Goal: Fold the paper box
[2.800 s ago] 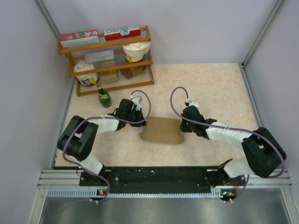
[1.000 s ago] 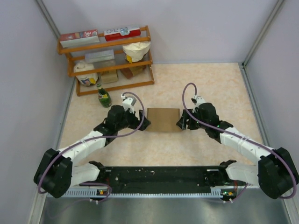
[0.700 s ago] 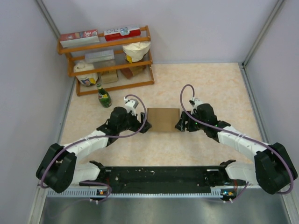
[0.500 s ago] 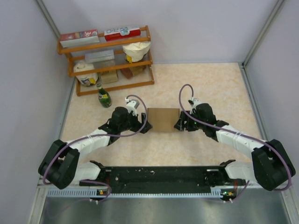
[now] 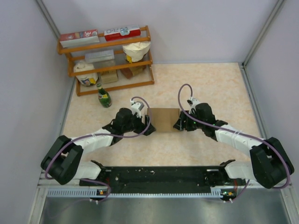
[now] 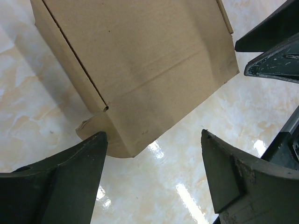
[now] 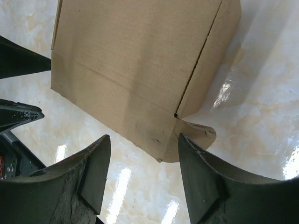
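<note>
Now | paper box (image 5: 163, 120) | left fingers (image 6: 56, 186), right fingers (image 7: 88, 179) released at its opposite edges (shelf (image 5: 107, 58) well apart)

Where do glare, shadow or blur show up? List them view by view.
Left wrist: white glare streaks on the glossy tabletop below the paper box; the near fingers look dark and slightly soft. Right wrist: similar glare patches, plus a soft shadow beside the box. Top external: even, diffuse light, no strong glare, everything sharp.

My paper box (image 5: 164, 120) is plain unprinted brown, the tabletop (image 5: 210, 88) cream with pale marbling, my left tool (image 6: 152, 140) and right tool (image 7: 143, 139) black, the upper-left shelf (image 5: 117, 87) orange.
</note>
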Available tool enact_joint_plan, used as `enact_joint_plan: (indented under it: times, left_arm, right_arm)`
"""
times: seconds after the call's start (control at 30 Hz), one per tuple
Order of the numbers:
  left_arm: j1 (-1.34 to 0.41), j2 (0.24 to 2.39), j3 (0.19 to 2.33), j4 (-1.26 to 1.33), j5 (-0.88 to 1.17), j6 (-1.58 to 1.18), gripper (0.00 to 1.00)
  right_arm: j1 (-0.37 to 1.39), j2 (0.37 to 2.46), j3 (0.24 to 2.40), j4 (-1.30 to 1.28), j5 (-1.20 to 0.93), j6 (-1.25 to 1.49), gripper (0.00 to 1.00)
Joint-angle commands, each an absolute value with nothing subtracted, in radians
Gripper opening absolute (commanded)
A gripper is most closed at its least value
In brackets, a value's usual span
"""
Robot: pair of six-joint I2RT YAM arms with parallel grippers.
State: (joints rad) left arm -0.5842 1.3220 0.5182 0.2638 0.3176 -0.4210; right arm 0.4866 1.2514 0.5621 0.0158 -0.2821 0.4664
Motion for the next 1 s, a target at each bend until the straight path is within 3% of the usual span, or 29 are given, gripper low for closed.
enact_joint_plan:
  times: [0.0,0.77,0.97]
  left_arm:
    - [-0.592,1.328,0.545,0.324,0.330,-0.434,0.84]
    - [-0.612,1.378,0.557,0.367,0.362,-0.466,0.80]
    - [-0.614,1.350,0.560,0.325,0.322,-0.440,0.80]
  right_arm:
    - [0.488,1.275,0.557,0.081,-0.334,0.479,0.58]
    - [0.489,1.304,0.552,0.103,-0.367,0.494,0.55]
    - [0.488,1.289,0.561,0.066,-0.325,0.457,0.58]
